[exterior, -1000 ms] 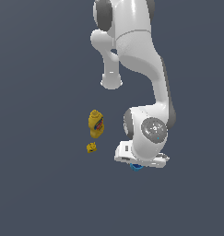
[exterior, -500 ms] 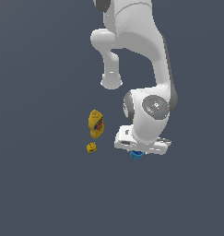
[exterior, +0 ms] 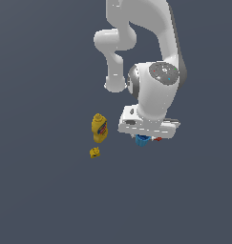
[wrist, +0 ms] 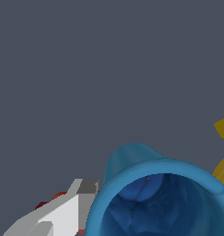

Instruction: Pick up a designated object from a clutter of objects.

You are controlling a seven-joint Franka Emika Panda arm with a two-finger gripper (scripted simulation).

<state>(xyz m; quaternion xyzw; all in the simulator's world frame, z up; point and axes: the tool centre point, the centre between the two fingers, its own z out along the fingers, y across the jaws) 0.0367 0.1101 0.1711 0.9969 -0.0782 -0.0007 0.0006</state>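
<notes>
The small bright blue cup hangs just under the white hand in the exterior view, off the ground. My gripper is shut on it, and the hand hides most of the fingers. In the wrist view the cup fills the near part of the frame with its hollow open towards the camera. One grey-white finger lies against its side; the other finger is hidden. The yellow mustard bottle and the tiny yellow block lie to the exterior view's left of the gripper. A sliver of the red drill shows by the hand.
In the wrist view the red drill peeks out beside the finger, and the yellow block and mustard bottle show at the frame's edge. The white arm towers over the cup. The ground is plain dark grey.
The gripper has risen steadily with the blue cup in it. The mustard bottle and the yellow block have stayed where they were.
</notes>
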